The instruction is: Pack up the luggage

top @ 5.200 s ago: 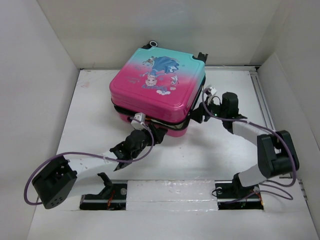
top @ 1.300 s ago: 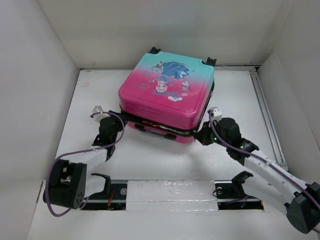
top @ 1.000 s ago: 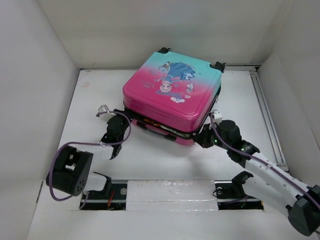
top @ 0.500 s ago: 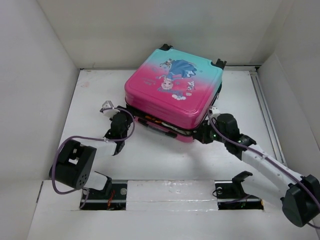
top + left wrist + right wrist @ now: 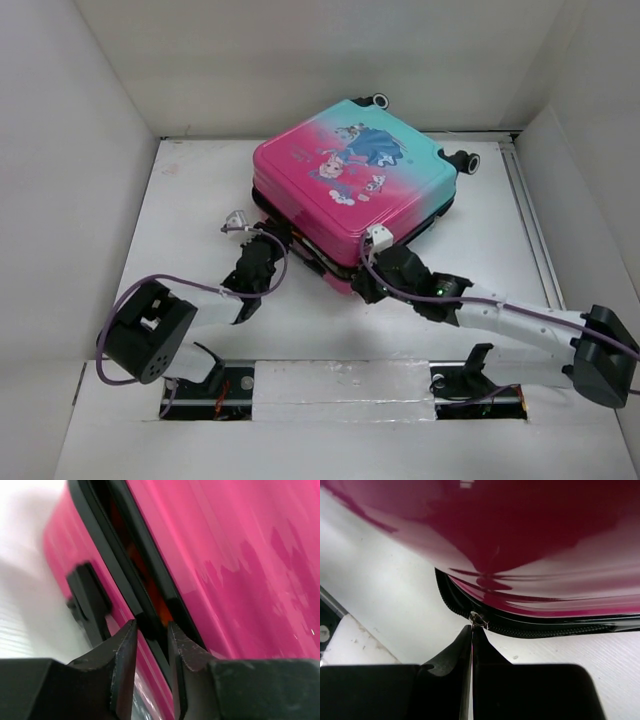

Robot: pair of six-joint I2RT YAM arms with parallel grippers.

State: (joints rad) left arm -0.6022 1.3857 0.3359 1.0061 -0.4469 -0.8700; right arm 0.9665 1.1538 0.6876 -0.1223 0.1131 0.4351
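Observation:
The luggage [image 5: 350,175], a pink-to-teal hard shell with a cartoon princess on its lid, lies flat mid-table, turned cornerwise. My left gripper [image 5: 272,250] is at its near-left side. In the left wrist view the gripper [image 5: 151,626] stands open a narrow way, fingers either side of the black seam [image 5: 125,555], where something orange [image 5: 162,612] shows in the slit. My right gripper [image 5: 360,288] is at the near corner. The right wrist view shows this gripper [image 5: 472,629] shut on the zipper pull [image 5: 478,619], at the bend of the black zipper track [image 5: 545,630].
White walls enclose the table on the left, back and right. A rail [image 5: 525,200] runs along the right side. Both arm bases sit in a slot [image 5: 340,385] at the near edge. The suitcase's black wheels [image 5: 462,160] point to the back right, and a black side handle [image 5: 90,600] sits beside my left fingers.
The suitcase has turned clockwise, its wheels swinging to the right. My right gripper has moved nearer and a little left with the zipper pull. My left gripper followed and its jaws narrowed.

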